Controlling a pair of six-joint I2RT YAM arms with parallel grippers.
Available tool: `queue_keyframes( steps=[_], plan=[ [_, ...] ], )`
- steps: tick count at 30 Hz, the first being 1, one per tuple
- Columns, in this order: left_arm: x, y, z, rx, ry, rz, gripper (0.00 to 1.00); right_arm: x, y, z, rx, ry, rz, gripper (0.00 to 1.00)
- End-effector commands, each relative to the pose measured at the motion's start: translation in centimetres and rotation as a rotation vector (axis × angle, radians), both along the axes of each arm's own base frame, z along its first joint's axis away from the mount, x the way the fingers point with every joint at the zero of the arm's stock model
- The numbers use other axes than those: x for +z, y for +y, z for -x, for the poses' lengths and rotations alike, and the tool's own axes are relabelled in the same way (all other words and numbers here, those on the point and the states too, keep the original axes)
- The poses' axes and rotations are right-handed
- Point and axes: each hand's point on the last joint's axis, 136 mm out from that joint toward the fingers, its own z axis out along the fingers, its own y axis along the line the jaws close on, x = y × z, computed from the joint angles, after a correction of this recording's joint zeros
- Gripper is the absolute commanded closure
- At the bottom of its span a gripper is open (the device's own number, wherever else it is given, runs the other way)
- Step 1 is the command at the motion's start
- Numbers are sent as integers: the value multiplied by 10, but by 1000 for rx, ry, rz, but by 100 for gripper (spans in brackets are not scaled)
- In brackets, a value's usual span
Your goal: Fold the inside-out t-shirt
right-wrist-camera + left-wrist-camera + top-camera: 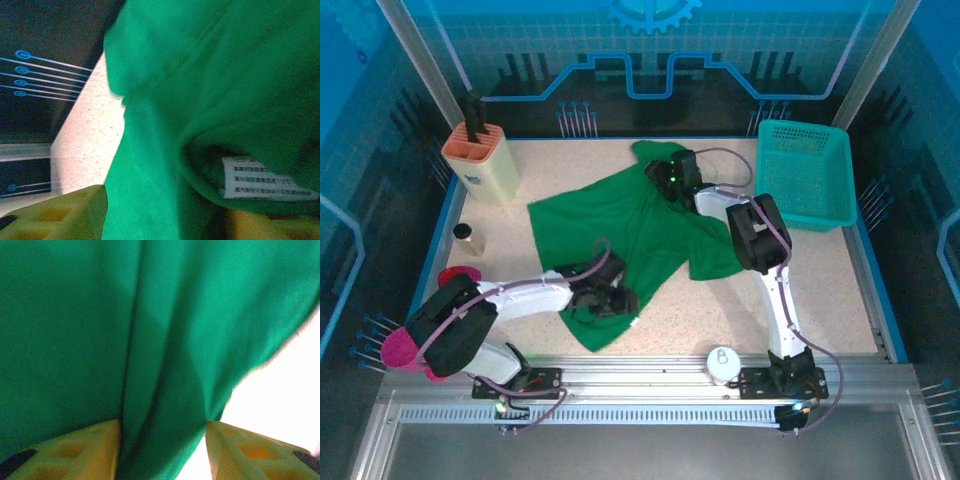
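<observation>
The inside-out t-shirt (645, 225) lies rumpled and slantwise across the middle of the table (820, 300), one end toward the far edge, the other drawn to a point near the front rail. Its white neck label (260, 180) shows in the right wrist view, tucked in a fold.

The left gripper (612, 300) sits low on the near corner of the shirt. Its yellow fingers (75, 452) stand apart, straddling a ridge of green cloth; whether they press it cannot be told.

The right gripper (670, 175) is down on the far end of the shirt, jaws also parted, with cloth lying between them and over one finger.

A teal basket (805, 175) stands at the far right, well apart from the shirt, and a cream holder (480, 160) at the far left.
</observation>
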Motion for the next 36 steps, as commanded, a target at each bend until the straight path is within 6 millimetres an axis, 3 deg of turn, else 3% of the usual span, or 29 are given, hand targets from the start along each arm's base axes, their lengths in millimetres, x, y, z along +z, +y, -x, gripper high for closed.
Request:
queue_keyframes(
  steps=[1,3,6,9,12,16,18,20,22,25,27,29,32,36],
  plan=[
    [0,-44,35,-5,118,125,51,-71,3,10,51,157,4,37],
    [7,-89,44,-158,147,227,50,-69,22,-1,128,122,-27,37],
    [14,-141,59,-331,242,314,52,-64,53,-8,230,88,-84,37],
    [36,-185,77,-504,213,390,52,-52,75,-8,302,60,-133,38],
    [58,-206,86,-639,150,399,50,-33,77,-10,328,27,-148,37],
    [104,-206,83,-759,27,464,49,1,62,-14,384,-7,-173,36],
    [135,-187,66,-781,-100,448,48,25,40,-10,372,-27,-156,34],
    [143,-153,31,-696,-208,351,45,47,17,-4,361,-56,-130,33],
    [126,-99,-22,-455,-223,204,45,61,-3,3,362,-55,-91,32],
    [88,-17,-72,-159,-142,60,45,64,-36,22,306,-10,-5,32],
    [65,31,-97,-20,-155,-72,45,44,-62,41,225,78,40,32],
    [47,64,-114,80,-156,-190,44,19,-80,62,146,177,63,33],
    [23,80,-130,141,-115,-200,44,-10,-87,78,117,245,80,34],
    [-3,78,-127,161,-32,-172,45,-37,-99,72,84,310,138,37]
  ],
)
